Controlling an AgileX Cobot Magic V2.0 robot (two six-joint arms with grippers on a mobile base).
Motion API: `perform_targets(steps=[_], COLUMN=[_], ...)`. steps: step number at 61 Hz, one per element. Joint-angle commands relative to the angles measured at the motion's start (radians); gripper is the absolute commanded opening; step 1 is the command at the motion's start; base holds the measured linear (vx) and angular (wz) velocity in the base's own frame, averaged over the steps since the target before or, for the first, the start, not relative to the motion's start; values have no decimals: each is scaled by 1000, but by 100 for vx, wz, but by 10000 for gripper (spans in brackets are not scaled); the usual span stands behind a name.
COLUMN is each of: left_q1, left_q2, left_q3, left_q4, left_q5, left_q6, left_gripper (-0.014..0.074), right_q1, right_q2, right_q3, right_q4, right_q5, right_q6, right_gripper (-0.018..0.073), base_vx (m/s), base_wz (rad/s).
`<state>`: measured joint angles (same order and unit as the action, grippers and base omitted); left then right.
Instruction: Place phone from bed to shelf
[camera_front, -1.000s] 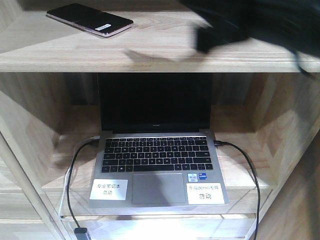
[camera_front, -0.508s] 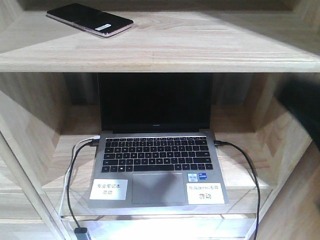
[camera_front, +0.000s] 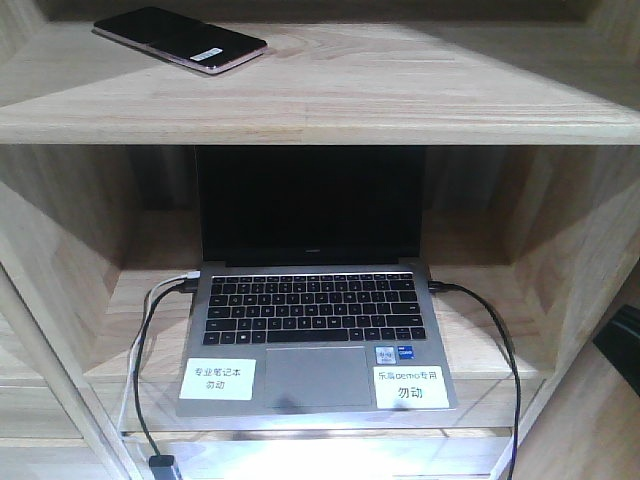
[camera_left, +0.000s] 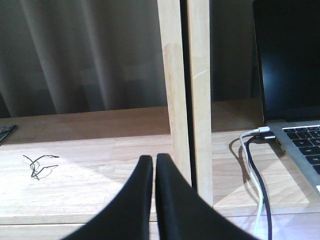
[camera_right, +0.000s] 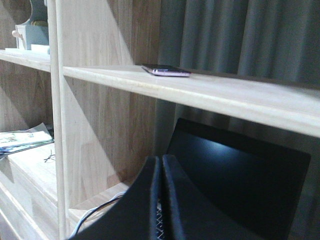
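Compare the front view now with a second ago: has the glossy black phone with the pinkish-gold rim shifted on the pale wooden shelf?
No. The glossy black phone lies at the same spot on the pale wooden shelf, above the grey laptop.

We see warm light falling on the shelf (camera_front: 330, 95) planks, deep shadow behind the laptop (camera_front: 315, 300), white glare at the lower ledge, and soft, slightly blurred wrist views.

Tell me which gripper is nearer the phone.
Probably the right. The right gripper, shut, sits below the phone on the shelf. The left gripper, shut, faces a lower compartment; no phone in its view.
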<state>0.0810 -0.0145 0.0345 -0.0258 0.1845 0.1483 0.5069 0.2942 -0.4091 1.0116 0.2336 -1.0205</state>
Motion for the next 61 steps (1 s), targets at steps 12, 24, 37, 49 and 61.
perform_targets(steps=[12,24,37,49,61], left_q1=[-2,-2,-2,-2,-2], left_q2=[-11,-11,-11,-11,-11], left_q3=[-23,-23,-23,-23,-23], left_q4=[-9,-9,-9,-9,-9], left_q5=[-72,-72,-72,-72,-72], left_q6=[-6,-6,-6,-6,-6], left_gripper=[1,1,1,1,1], right_q1=[-1,-1,-1,-1,-1], right_q2=[7,7,7,7,9], right_q3=[-27,-27,-27,-27,-27], right_q4=[47,46,46,46,95], right_q5=[-46,-47,-47,-47,-61], right_q6=[-2,-2,-2,-2,0], right_gripper=[-7,-7,-7,-7,-7], base_vx=[0,0,0,0,0], base_wz=[0,0,0,0,0])
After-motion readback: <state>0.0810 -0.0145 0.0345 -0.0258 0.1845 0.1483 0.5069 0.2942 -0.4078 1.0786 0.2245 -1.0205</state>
